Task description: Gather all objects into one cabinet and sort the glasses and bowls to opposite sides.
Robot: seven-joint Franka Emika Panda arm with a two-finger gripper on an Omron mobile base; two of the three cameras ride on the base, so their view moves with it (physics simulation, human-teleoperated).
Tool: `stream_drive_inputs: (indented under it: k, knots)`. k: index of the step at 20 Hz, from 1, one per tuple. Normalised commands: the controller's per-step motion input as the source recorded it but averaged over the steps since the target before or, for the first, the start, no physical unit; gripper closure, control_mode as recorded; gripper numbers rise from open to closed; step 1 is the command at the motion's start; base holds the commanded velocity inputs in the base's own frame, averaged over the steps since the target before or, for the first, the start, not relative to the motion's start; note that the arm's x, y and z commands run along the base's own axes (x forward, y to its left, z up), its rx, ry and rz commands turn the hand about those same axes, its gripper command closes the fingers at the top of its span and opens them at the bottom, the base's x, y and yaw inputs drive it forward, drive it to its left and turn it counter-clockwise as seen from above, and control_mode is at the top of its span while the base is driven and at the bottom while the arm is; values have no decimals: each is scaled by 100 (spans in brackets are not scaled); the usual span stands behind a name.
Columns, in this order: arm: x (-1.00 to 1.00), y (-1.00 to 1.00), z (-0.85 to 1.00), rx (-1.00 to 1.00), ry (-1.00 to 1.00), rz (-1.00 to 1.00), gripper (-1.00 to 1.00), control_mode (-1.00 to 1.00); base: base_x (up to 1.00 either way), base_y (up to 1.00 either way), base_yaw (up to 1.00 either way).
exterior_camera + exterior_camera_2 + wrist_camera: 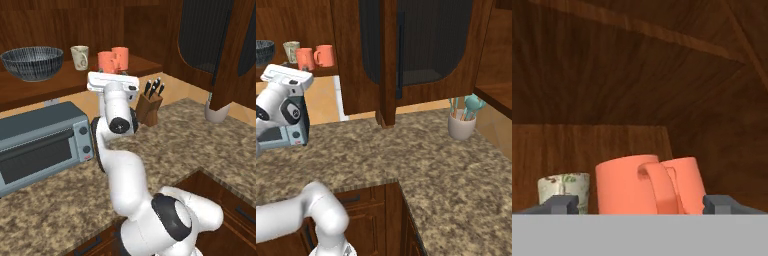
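Observation:
The cabinet's plank shelf carries a bowl and three cups. A dark ribbed bowl sits at its left end. To the right of the bowl stand a beige patterned cup and two salmon-orange cups, close together. My white hand is raised level with the shelf edge, just in front of the orange cups. In the hand view my gripper is open, its fingertips wide apart, with the nearer orange cup straight ahead between them. The other orange cup is partly behind it and the beige cup is to its left.
A grey toaster oven stands on the speckled counter under the shelf, left of the arm. A knife block sits just right of the hand. A dark-panelled cabinet door hangs open to the right, with a white utensil holder beyond it.

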Motion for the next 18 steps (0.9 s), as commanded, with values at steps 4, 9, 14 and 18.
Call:
stream_drive_inputs:
  k: [4, 9, 14, 18]
  knots:
    - [-100, 1, 98, 17, 24, 0, -100, -100, 0, 0, 0]
    - [-100, 4, 59, 14, 25, 0, -100, -100, 0, 0, 0]
    - [-100, 7, 7, 10, 15, 0, -100, -100, 0, 0, 0]
    - [-100, 14, 0, 7, 13, 0, -100, -100, 0, 0, 0]
